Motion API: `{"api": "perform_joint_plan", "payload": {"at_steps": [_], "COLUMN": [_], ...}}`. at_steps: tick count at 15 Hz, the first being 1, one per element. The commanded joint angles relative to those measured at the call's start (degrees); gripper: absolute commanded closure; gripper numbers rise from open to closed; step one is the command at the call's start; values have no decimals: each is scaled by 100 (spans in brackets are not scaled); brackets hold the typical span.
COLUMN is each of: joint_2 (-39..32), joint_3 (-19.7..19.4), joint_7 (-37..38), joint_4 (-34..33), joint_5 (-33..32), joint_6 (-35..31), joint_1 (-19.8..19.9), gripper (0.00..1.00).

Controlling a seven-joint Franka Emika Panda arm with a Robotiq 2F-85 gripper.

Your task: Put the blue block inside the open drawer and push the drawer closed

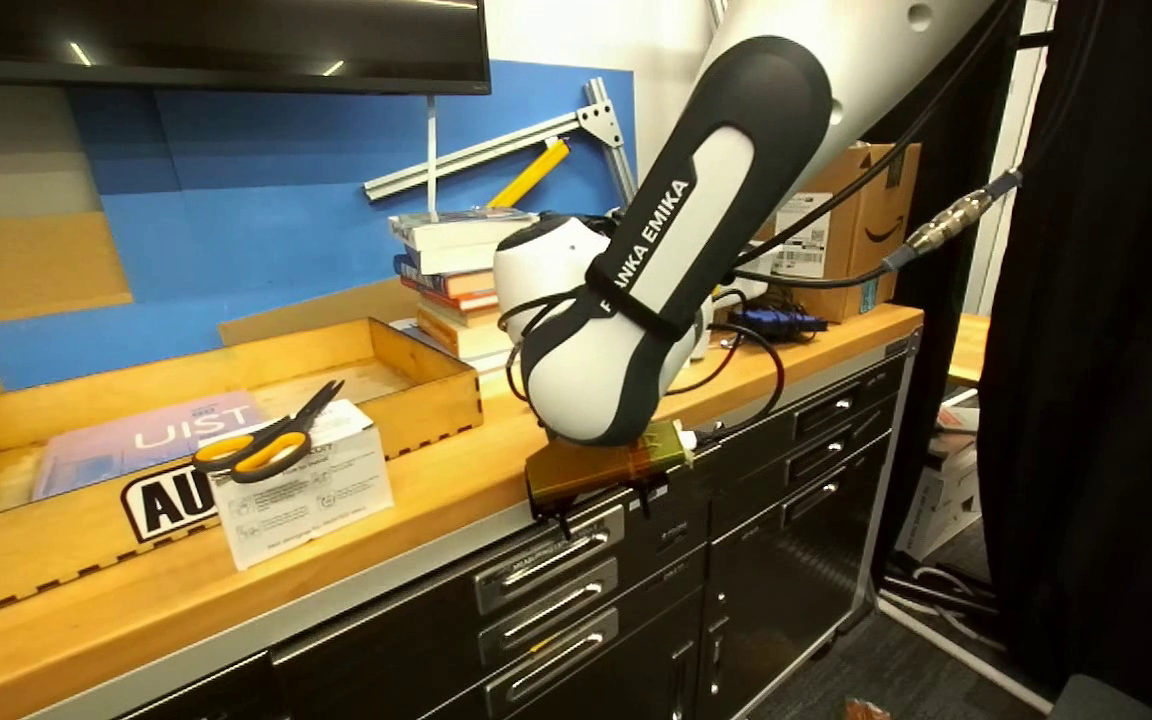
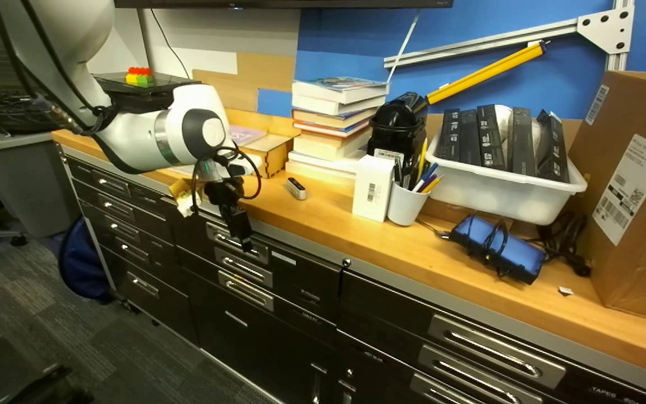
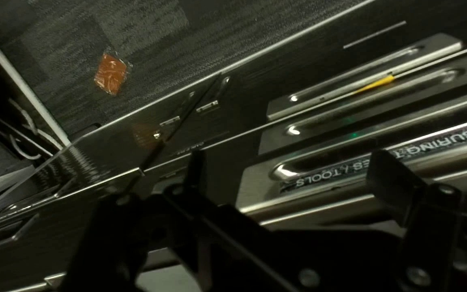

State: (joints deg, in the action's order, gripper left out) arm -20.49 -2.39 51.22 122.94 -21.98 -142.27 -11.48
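Observation:
The wide black drawer is the top one in its stack, with a silver bar handle. It also shows in an exterior view and its handle plate fills the middle of the wrist view. The drawer looks flush with the cabinet; its inside does not show. My gripper hangs in front of the worktop edge, close to this handle. In the wrist view the gripper has its fingers wide apart on both sides of the handle's end, with nothing between them. It also shows in an exterior view. The blue block is out of view.
A white box with scissors stands by the wooden tray. A book stack, white box, pen cup and blue device stand on the worktop. More handled drawers lie below.

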Motion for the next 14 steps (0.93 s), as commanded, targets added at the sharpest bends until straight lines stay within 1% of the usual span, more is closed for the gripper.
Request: {"api": "perform_joint_plan", "payload": {"at_steps": [1,3,4,6,10,11,12,14], "joint_2": [229,732,995,1533,2235,2315,2026,2273], "joint_3": [9,162,188,186,295,355,332,432], "joint_7": [-261,-994,-1325,-1872,-2682,-2736,-2441,-2553], "joint_4": [-54,253,350,497,299,162,222,191], "joint_5": [159,557,756,950,1123,1193,1007,1061], "joint_6": [105,351,556,826,1327,1548,1272,1481], "joint_1": [-17,205,283,371,458,448,524,532], "gripper": [0,0,0,0,0,0,0,0]}}
